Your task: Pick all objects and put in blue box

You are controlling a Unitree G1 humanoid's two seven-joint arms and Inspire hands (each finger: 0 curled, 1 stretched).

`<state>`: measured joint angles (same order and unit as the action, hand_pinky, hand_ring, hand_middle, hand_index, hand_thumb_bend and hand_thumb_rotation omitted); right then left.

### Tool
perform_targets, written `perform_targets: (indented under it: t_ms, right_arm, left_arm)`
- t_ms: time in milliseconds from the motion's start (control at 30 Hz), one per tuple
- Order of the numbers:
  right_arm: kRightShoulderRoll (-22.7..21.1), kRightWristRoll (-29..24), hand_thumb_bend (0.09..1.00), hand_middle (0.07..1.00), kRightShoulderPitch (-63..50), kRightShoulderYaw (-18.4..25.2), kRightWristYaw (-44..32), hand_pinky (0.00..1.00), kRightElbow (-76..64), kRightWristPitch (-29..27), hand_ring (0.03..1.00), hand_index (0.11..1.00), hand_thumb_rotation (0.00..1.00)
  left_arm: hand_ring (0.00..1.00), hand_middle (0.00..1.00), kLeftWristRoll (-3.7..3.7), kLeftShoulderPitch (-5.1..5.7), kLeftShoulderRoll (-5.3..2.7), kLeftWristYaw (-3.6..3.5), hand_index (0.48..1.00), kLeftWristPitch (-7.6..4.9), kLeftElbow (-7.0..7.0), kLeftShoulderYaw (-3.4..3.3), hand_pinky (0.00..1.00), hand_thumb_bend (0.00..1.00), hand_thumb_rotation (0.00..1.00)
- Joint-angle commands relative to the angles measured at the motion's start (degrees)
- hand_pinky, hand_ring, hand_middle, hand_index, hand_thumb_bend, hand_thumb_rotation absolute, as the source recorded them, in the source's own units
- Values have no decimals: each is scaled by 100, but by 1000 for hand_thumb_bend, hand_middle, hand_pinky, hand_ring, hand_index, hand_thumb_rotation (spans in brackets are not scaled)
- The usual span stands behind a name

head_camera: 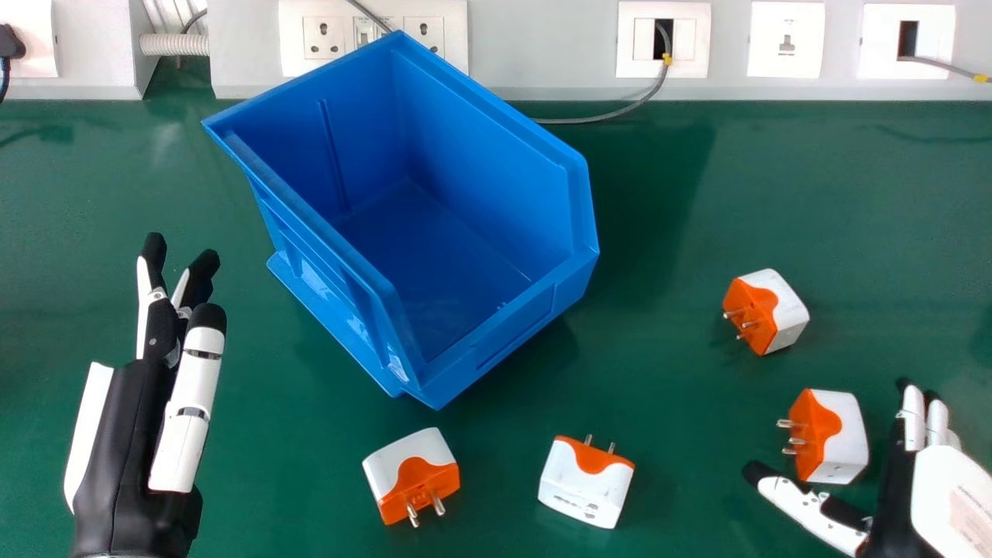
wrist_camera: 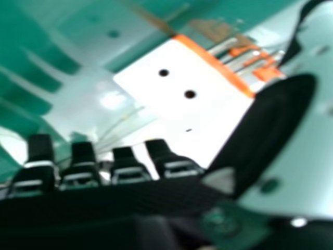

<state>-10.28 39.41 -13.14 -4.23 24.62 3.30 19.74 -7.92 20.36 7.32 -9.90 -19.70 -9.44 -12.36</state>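
Wide table (head_camera: 682,201) here, giving room to swing across, with a panel (head_camera: 542,62) along its far edge, and nothing's in the box (head_camera: 511,325): none done, four to go. Left hand (head_camera: 128,449) is open, holding nothing; right hand (head_camera: 953,496) is open too, ungripping, thumb and straight fingers around the near plug (head_camera: 843,438), with far plug (head_camera: 787,306), middle plug (head_camera: 585,484) and left plug (head_camera: 411,465) out there.
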Motion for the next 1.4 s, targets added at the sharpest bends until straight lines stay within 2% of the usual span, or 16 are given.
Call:
perform_targets:
  t_ms: [0,100,167,233,333,467,600,833,900,1000,1067,1200,1233,1300,1333,1367]
  right_arm:
    - [-133,172,715,960,-25,10,-126,813,-239,225,923,933,572]
    - [-162,295,710,939,31,-44,-328,796,-395,547,900,917,549]
    - [-211,419,701,927,80,-117,-510,787,-474,786,889,908,549]
    - [-227,489,699,927,138,-169,-712,787,-560,1026,892,907,559]
    - [-214,576,707,917,246,-239,-865,780,-603,1275,884,897,553]
    - [-260,736,714,903,378,-379,-958,767,-582,1482,869,881,546]
    - [-291,847,708,897,507,-510,-1066,765,-575,1630,863,874,575]
    - [-358,974,690,909,814,-725,-1338,774,-492,1872,872,890,583]
    - [-365,936,685,910,872,-759,-1370,776,-462,1880,873,890,568]
    - [-370,949,677,912,976,-848,-1487,790,-415,2002,882,891,558]
    - [-363,960,681,908,1042,-901,-1512,786,-372,2062,878,887,552]
    - [-356,966,672,887,1185,-971,-1428,759,-161,2065,858,867,536]
    - [-361,963,652,868,1251,-967,-1408,746,-53,2059,841,850,504]
    - [-365,924,599,696,1360,-915,-1307,515,144,1979,608,747,400]
    - [-364,814,565,620,1371,-837,-1234,433,188,1843,518,683,307]
    - [-391,719,533,569,1409,-773,-1189,389,279,1714,469,589,224]
  left_arm:
    - [1000,977,-41,48,-6,-8,987,-50,-145,9,1000,218,907]
    - [1000,976,-60,57,-19,-3,988,-24,-171,17,1000,212,908]
    - [1000,976,11,70,-9,23,989,-35,-178,15,1000,195,910]
    - [1000,976,32,77,-16,45,988,-30,-193,12,1000,192,915]
    - [1000,974,-11,93,-35,48,984,-20,-218,13,1000,205,906]
    - [1000,978,-86,99,-34,8,990,5,-240,14,1000,225,889]
    - [1000,975,-24,120,-47,50,987,31,-275,23,1000,208,884]
    - [1000,977,-75,122,-80,23,990,31,-271,31,1000,190,869]
    - [1000,975,-59,135,-94,39,988,28,-282,28,1000,189,864]
    - [1000,976,16,159,-119,89,986,39,-309,22,1000,189,857]
    - [1000,977,17,172,-121,77,989,23,-320,24,1000,187,855]
    - [1000,976,52,183,-125,103,988,46,-341,29,1000,203,858]
    - [1000,976,63,186,-124,114,987,57,-348,29,1000,199,859]
    - [1000,979,54,200,-122,119,991,70,-365,32,1000,212,858]
    - [1000,981,18,201,-124,106,993,73,-368,32,1000,215,857]
    - [1000,984,-2,207,-118,96,995,78,-377,28,1000,218,857]
